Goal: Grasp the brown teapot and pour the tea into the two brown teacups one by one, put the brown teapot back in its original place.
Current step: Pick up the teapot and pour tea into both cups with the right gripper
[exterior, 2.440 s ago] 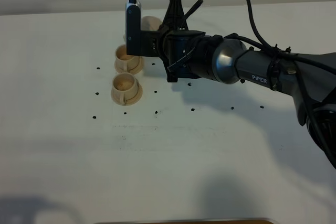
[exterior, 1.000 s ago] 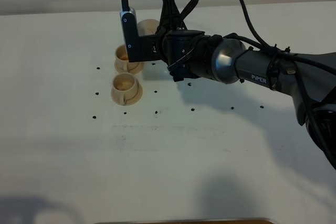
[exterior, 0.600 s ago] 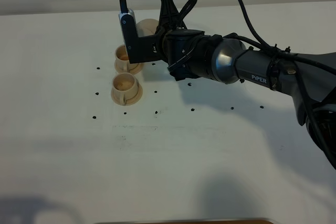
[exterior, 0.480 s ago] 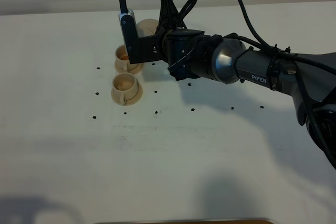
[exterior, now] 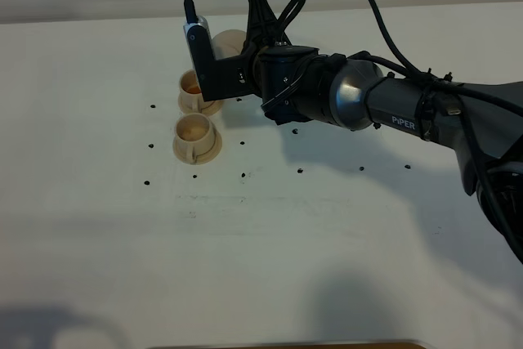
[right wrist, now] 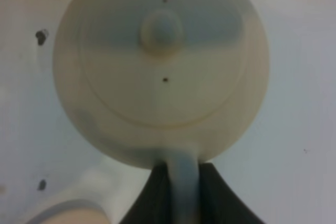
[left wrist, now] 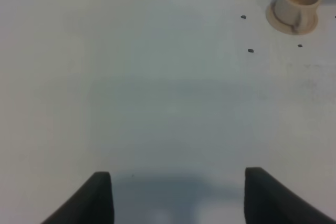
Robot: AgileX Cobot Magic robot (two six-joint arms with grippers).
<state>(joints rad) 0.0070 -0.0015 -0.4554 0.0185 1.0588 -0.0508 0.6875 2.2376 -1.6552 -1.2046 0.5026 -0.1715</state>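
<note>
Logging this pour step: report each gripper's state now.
Left gripper: open, holding nothing.
Right gripper: shut on the brown teapot.

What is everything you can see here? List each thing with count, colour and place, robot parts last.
teapot: one, pale tan, held by its handle beside the far teacup
teacups: two, pale tan, left of centre, each on a saucer; far teacup, near teacup
dots: several, black, scattered around the cups
table: one, white, under everything
right arm: one, black and silver, reaching in from the right
right claw: one, black, shut on the teapot's handle
left claw: one, black, open over bare table
</note>
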